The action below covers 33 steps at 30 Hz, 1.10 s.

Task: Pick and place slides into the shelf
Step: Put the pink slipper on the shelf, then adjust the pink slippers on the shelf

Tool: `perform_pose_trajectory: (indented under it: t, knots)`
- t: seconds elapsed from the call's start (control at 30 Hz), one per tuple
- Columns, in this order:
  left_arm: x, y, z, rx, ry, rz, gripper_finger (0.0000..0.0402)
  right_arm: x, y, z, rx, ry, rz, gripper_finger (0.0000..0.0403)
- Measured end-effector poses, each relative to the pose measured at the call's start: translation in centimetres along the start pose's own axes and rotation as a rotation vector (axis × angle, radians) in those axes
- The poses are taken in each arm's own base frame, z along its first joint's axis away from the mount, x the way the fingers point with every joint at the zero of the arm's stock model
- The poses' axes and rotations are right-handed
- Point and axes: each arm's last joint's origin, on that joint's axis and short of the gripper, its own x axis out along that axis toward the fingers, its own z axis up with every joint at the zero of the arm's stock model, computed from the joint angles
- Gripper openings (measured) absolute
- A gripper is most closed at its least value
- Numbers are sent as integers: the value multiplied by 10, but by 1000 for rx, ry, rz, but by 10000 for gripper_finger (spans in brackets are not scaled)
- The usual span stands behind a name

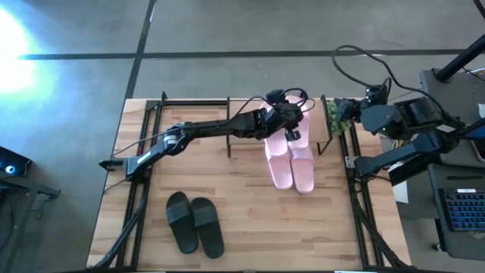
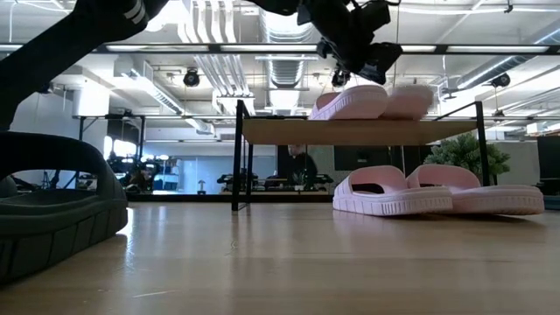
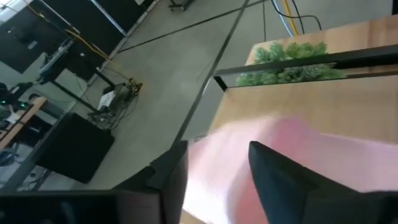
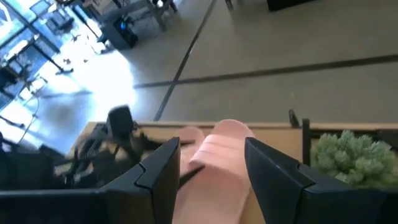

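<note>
A pale pink pair of slides lies side by side, soles down, on the shelf's wooden top board. My left gripper hangs open just above this pair. In the left wrist view a blurred pink slide shows between and beyond its spread fingers. A second pink pair rests on the table in front of the shelf. The black pair lies near the table's front left. My right gripper waits open near the shelf's right end, raised, with nothing in it.
A small green plant stands at the shelf's right end, between the shelf and my right arm. Black rails run along the table's left and right sides. Bare wood lies between the black pair and the pink pair on the table.
</note>
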Motion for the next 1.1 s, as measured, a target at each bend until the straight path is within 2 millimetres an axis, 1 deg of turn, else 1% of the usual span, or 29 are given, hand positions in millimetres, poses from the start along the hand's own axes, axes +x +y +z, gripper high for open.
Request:
perform_pose_trajectory:
  t: [0.07,0.17,0.27,0.37,0.47,0.57,0.67,0.73,0.83,0.97,1.1]
  knots:
    - [-1,1,1,5,-6,4,171,2,2,-3,4,41,4,171]
    - [-5,3,3,55,6,-5,177,5,4,-10,-3,116,-15,171]
    - [-16,3,2,105,62,-42,178,9,2,-18,-23,197,-63,171]
    - [-36,7,-2,141,171,-93,178,14,1,-27,-32,259,-118,171]
    - [-61,16,-7,83,298,-138,178,20,1,-37,-49,290,-145,167]
    - [-86,28,-8,5,388,-192,177,28,-1,-48,-53,299,-188,154]
    - [-106,41,-5,-90,421,-285,177,37,-5,-57,-51,353,-242,133]
    - [-115,45,-3,-132,419,-382,177,44,-9,-63,-48,403,-286,112]
    - [-118,47,-10,-163,446,-467,177,55,-16,-72,-43,468,-352,72]
    - [-114,44,-34,-162,552,-461,159,66,-19,-81,-52,509,-375,19]
    - [-114,43,-58,-209,583,-506,114,73,-18,-85,-44,504,-354,12]
